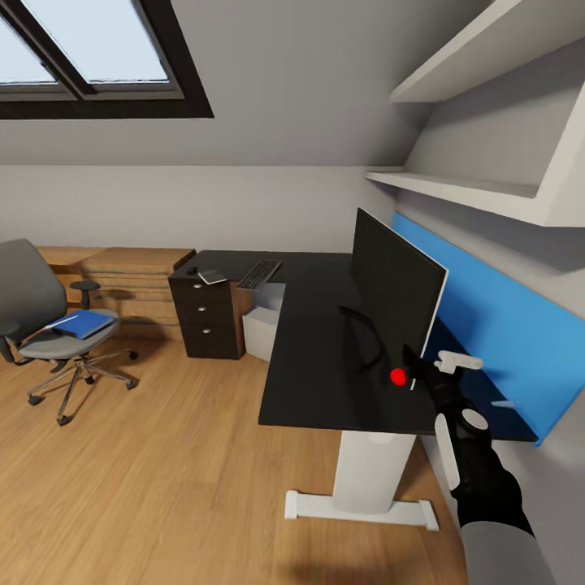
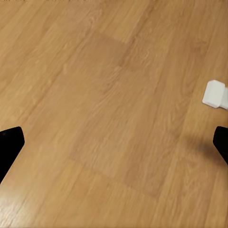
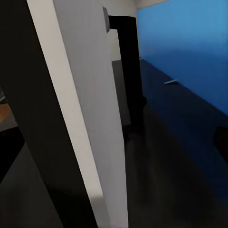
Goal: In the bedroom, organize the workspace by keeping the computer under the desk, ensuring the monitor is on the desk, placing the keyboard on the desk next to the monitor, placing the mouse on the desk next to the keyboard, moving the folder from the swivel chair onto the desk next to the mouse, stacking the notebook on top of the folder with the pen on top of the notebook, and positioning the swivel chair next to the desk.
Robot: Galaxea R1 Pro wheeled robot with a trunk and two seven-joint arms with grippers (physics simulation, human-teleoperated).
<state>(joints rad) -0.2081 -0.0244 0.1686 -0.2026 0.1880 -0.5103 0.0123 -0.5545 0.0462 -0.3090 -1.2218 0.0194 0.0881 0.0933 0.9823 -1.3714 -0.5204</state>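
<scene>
One monitor [image 1: 396, 294] stands on the desk [image 1: 313, 357], right gripper [image 1: 431, 370] spread around its edge.

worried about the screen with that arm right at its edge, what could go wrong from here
1. The right gripper is at the lower corner of the monitor, which stands on a thin stand near the edge of the desk; a shove could tip it or slide it off.
2. The blue panel stands behind the monitor; reaching between them could knock the screen.
3. The folder rests on the chair, which may roll when touched.
</scene>
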